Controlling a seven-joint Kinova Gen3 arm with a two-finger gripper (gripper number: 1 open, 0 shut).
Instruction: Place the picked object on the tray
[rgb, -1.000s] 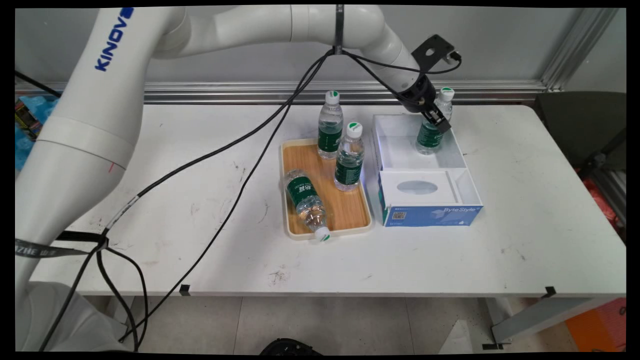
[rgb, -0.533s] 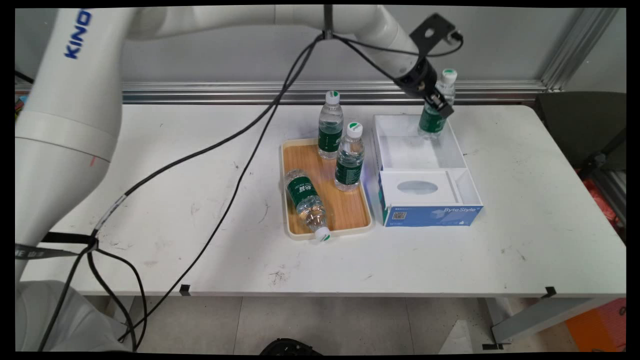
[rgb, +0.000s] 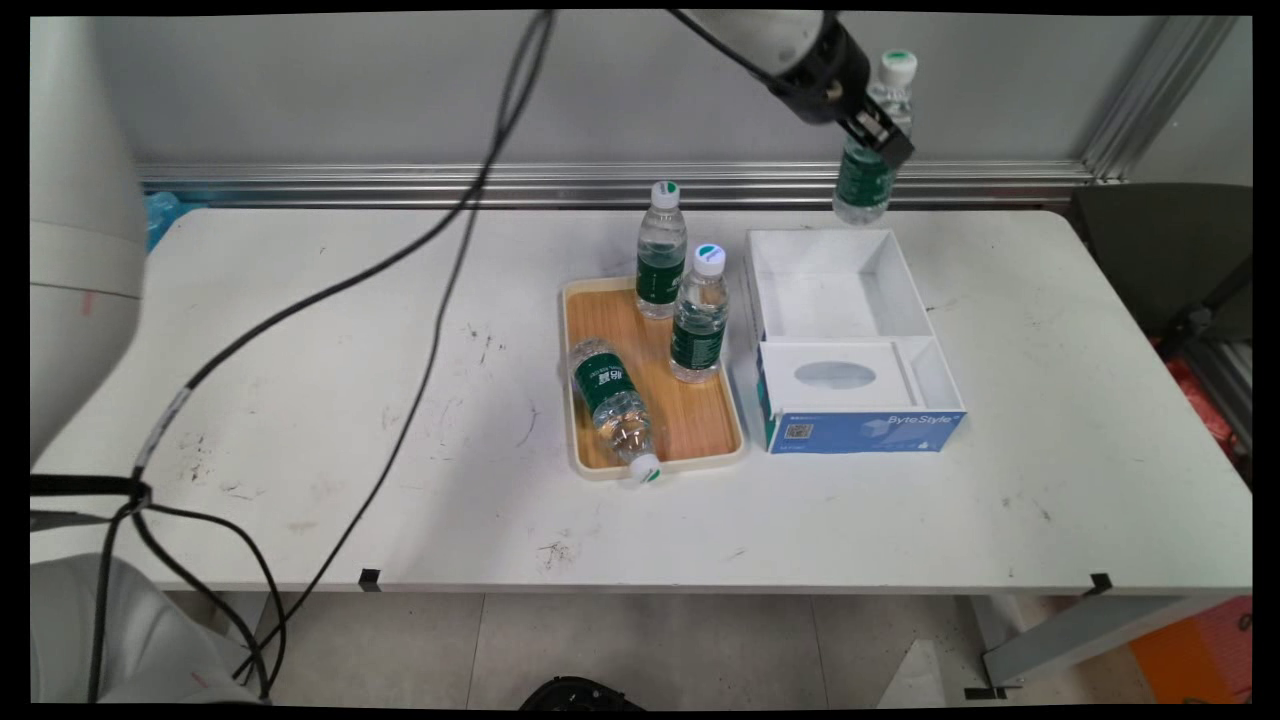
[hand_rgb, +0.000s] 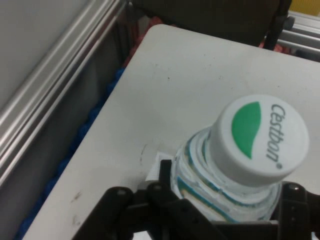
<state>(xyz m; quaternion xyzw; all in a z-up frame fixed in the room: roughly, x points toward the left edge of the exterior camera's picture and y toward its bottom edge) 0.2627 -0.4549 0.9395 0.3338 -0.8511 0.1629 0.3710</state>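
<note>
Above the white box's far rim, hand grips a water bottle aloft.

Three bottles on tray, left of box.

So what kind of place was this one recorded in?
Probably a robotics lab or test bench: a scuffed white table against an aluminium-framed wall, and staged props, namely water bottles on a wooden tray beside a white box. The gripper holds a bottle aloft.

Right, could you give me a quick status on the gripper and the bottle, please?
Gripper shut on water bottle, held high above white box. Three more bottles on wooden tray, one lying down. Nothing else near the gripper.
</note>
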